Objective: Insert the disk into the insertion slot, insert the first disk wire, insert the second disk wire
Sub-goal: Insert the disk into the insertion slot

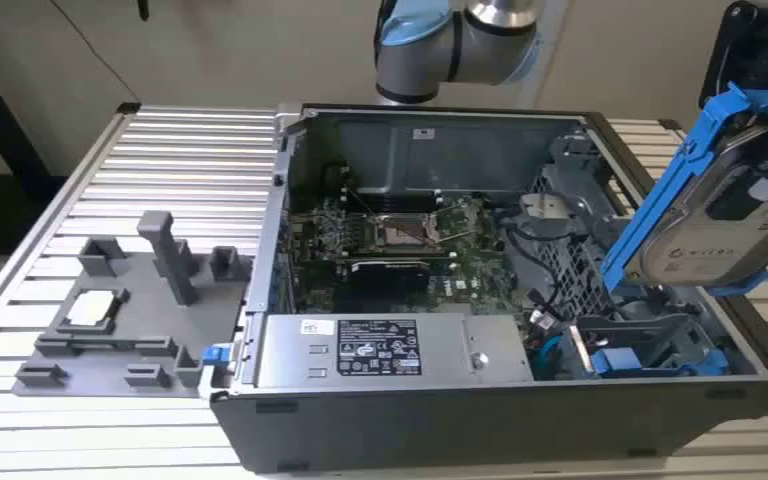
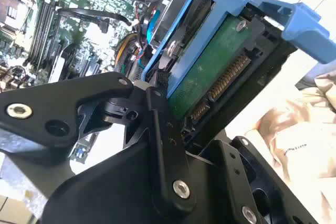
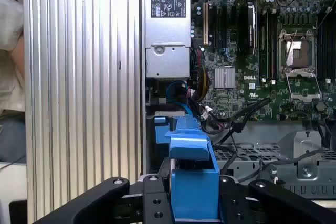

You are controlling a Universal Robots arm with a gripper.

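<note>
Claw (image 3: 191, 198) pinches the disk (image 1: 718, 220) across its blue carrier (image 1: 684, 160), tilted in the air just above the slot (image 1: 638, 330); probably dense, rigid and shock-sensitive, so grip carrier sides, not the exposed circuit board (image 2: 210, 72).

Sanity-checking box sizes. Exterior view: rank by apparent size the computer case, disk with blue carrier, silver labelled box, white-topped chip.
1. computer case
2. disk and silver labelled box: these look alike. The disk is raised, likely nearer the camera, so they are left unranked.
3. white-topped chip
</note>
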